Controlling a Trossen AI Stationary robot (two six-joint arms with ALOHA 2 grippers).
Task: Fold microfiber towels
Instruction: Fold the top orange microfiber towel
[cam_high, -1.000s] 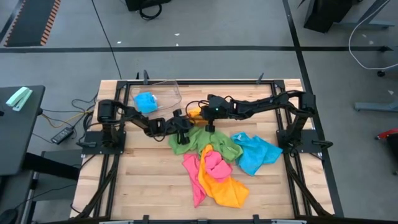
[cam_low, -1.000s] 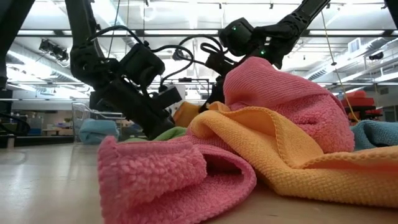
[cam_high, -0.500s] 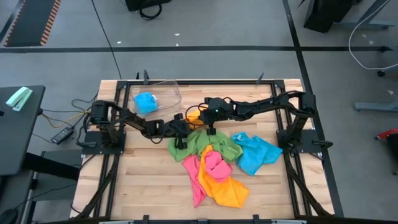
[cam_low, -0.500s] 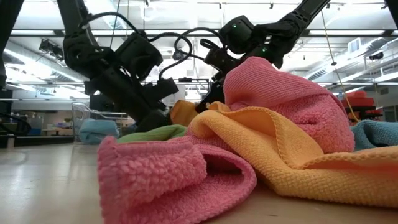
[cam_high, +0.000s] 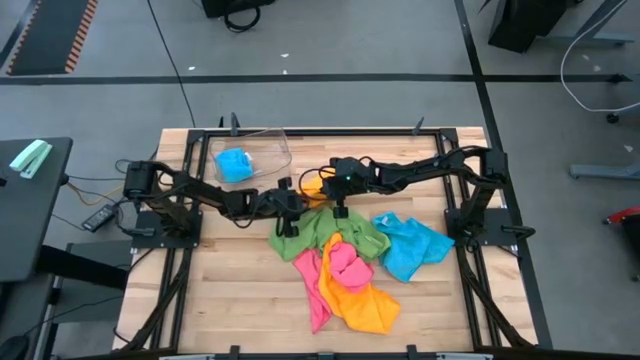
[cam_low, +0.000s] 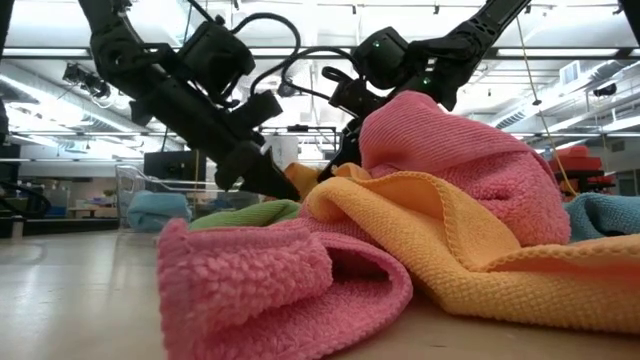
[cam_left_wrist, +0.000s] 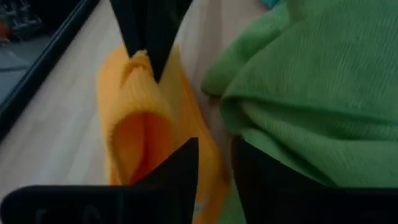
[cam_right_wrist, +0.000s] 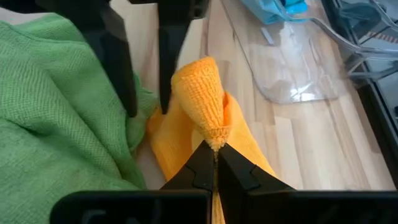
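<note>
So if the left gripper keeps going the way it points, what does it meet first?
Probably the small orange towel pinched by the right gripper; it lies just ahead of the left gripper, though depth is uncertain.

Looked through every view and honestly there was nothing readable anywhere. No labels, brand names, numbers or signs could be made out on anything, near or far. Whatever sat in the room behind was too small and blurry to tell if it carried any lettering at all.
</note>
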